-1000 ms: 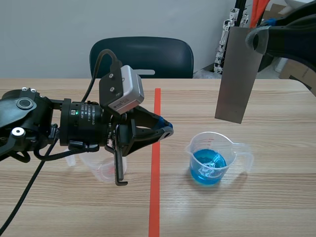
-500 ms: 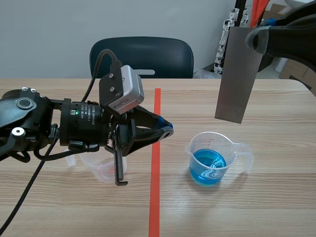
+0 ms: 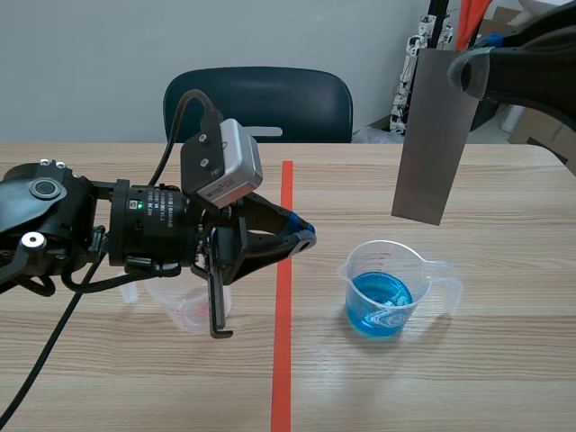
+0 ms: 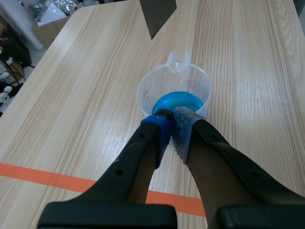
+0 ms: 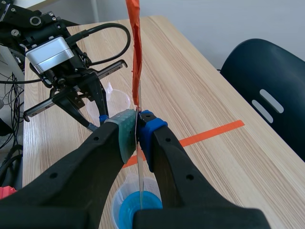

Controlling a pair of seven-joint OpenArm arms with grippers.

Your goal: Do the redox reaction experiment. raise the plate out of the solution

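Note:
A grey metal plate [image 3: 434,135] hangs in the air at the right, well above a clear beaker [image 3: 391,288] holding blue solution [image 3: 379,304]. My right gripper [image 3: 470,70] is shut on the plate's top edge. Seen from the right wrist, the plate [image 5: 138,143] is edge-on between the pads, its lower end over the beaker [image 5: 138,210]. My left gripper [image 3: 304,239] hovers left of the beaker, shut on nothing. From the left wrist, its fingertips [image 4: 170,125] meet just before the beaker [image 4: 175,93], with the plate's corner [image 4: 157,14] beyond.
An empty clear cup [image 3: 189,306] sits under my left arm. An orange-red tape line [image 3: 283,297] runs down the table's middle. A dark chair [image 3: 259,103] stands behind the table. Equipment and boxes crowd the far right corner.

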